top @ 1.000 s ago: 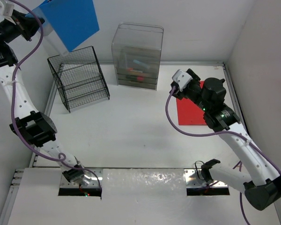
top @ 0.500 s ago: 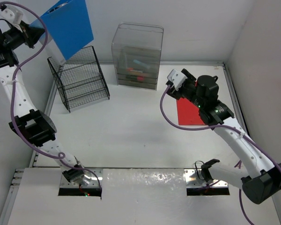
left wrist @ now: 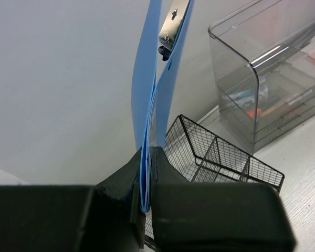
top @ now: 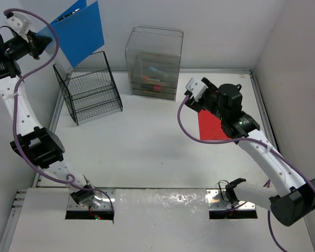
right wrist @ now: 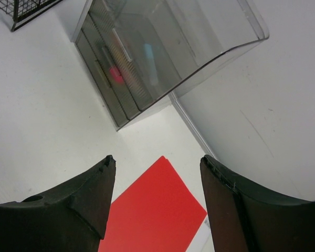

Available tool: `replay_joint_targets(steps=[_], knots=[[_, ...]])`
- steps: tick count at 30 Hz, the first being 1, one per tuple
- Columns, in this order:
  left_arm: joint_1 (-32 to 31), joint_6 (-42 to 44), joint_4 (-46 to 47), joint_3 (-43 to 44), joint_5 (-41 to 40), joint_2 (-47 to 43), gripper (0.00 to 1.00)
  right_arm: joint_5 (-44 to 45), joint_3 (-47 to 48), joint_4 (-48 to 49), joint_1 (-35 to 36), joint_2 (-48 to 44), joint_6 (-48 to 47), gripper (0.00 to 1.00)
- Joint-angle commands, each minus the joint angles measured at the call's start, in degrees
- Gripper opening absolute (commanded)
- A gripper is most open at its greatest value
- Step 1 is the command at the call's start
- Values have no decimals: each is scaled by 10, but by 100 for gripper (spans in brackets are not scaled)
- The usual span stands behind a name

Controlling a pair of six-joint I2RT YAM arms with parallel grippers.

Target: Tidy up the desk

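Observation:
My left gripper (top: 38, 38) is shut on a blue folder (top: 81, 30) and holds it high in the air, above and left of the black wire rack (top: 88, 86). In the left wrist view the folder (left wrist: 157, 89) rises edge-on from between my jaws, with a metal clip (left wrist: 170, 27) near its top. My right gripper (right wrist: 157, 163) is open and empty above a red folder (right wrist: 155, 212), which lies flat on the white desk (top: 147, 142) at the right (top: 212, 126).
A clear plastic drawer box (top: 154, 63) with small coloured items stands at the back middle; it also shows in the right wrist view (right wrist: 147, 52). Grey rails (top: 262, 105) run along the desk edges. White walls close in the back and right.
My left gripper has lowered the blue folder a little. My right gripper has come down slightly, over the red folder's far end.

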Motion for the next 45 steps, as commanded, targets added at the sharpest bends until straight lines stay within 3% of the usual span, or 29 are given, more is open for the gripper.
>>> replay_joint_targets(steps=[1,3,4,8,18,21,26,30,34,40,45], knots=[[43,-75,92,-13,77,-43,0,9,12,0,2,2,-5,64],[67,-169,231,-29,100,-49,0,12,9,-1,2,0,-6,64],[85,-205,240,-31,100,-52,0,14,7,0,2,-1,-6,64],[97,-168,177,-34,102,-73,0,11,7,1,2,-2,-4,64],[96,-169,170,-108,139,-113,0,11,3,-6,2,-13,-2,64],[96,-143,170,-141,118,-129,0,11,3,-8,2,-12,-4,64],[95,-132,150,-137,116,-114,0,9,-5,-8,2,-15,-3,65],[90,-32,68,-116,52,-94,0,5,-11,-7,2,-22,-2,65],[30,133,-116,-43,-57,-63,0,4,-11,-5,2,-21,-2,65],[13,126,-58,-55,-72,-53,0,2,-12,-11,2,-16,-5,65],[6,181,-86,-46,-22,-45,0,1,-13,-18,2,-13,-9,65]])
